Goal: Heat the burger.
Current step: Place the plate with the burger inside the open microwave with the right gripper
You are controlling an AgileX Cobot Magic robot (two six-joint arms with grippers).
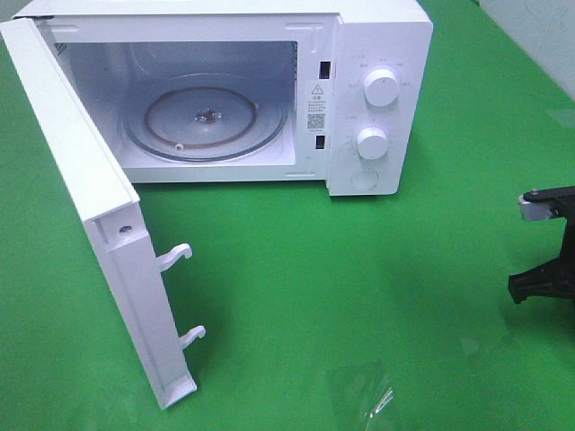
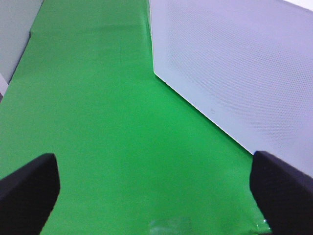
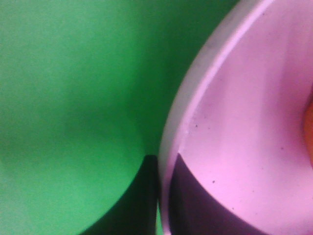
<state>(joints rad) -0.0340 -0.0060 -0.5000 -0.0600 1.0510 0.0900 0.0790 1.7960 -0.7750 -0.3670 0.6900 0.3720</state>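
- The right jaws were clamped on the rim of the pink plate [image 3: 244,122], at the right of the bench [image 1: 359,287].
- The burger [image 3: 309,129] showed only as an orange sliver on that plate.
- The left jaws stood open, empty.
- Judged best: lift level, then carry slowly left to the microwave [image 1: 377,99] turntable [image 1: 207,121].
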